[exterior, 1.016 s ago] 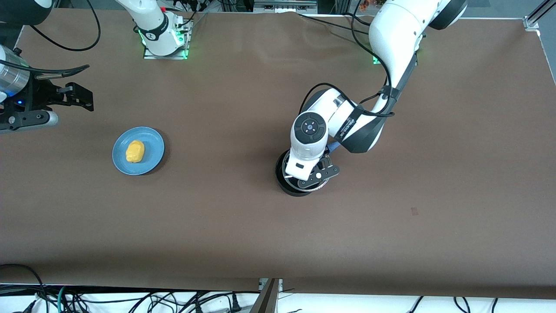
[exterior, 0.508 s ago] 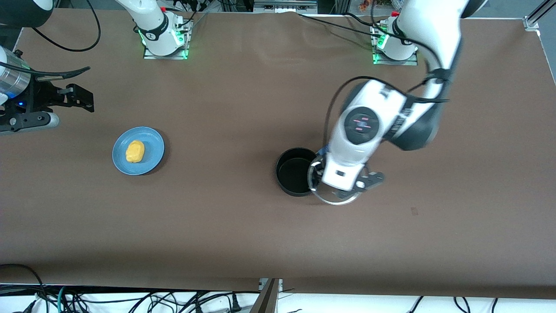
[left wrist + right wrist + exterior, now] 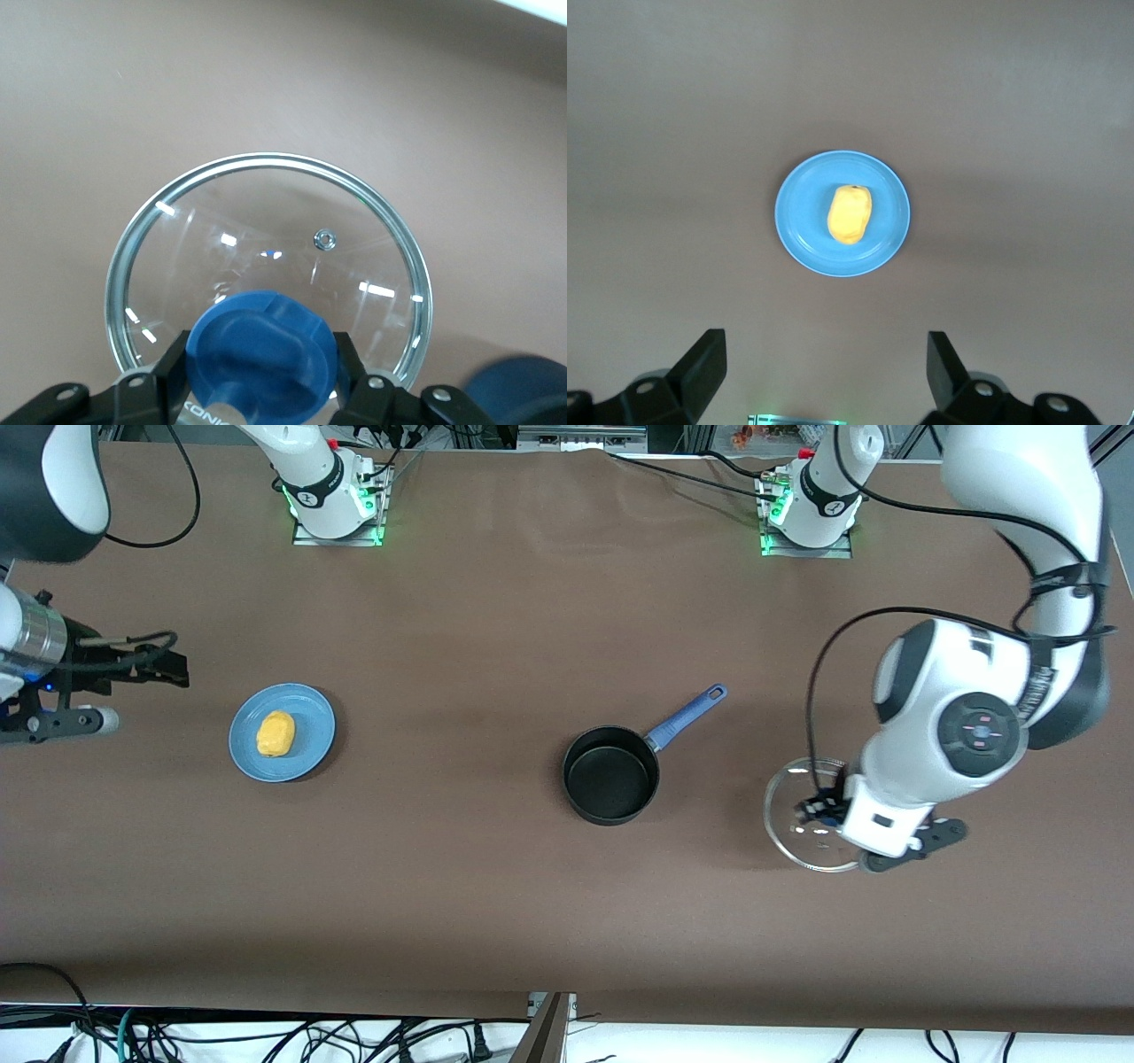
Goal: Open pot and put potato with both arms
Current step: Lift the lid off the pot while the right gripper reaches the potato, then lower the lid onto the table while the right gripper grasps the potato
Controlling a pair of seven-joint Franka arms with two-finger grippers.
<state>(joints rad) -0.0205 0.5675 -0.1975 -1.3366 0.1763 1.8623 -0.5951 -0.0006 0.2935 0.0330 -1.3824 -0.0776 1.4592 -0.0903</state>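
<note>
The left hand (image 3: 264, 403) is gripping the blue knob (image 3: 266, 354) of the glass lid (image 3: 808, 815), its fingers pressed against either side of the knob, and is holding the lid over bare tabletop (image 3: 496, 921) toward the left arm's end, well apart from the pot (image 3: 611, 773). Carrying the lid out that way is probably meant to keep it clear of the pot's mouth and out of the other arm's path; whether the rim is already touching the tabletop cannot be told.

The pot is sitting open near the middle of the tabletop, its blue handle (image 3: 688, 713) pointing toward the edge where the bases stand and toward the left arm's end. Its dark interior is showing empty, so the opening step looks done.

The potato (image 3: 275, 733) is lying on the light-blue plate (image 3: 310, 753), toward the right arm's end. The right hand (image 3: 824, 367) is hanging over the tabletop near that end's edge, fingers spread wide and empty, with plate and potato centred in its wrist view, seemingly lined up for a reach to the potato.
</note>
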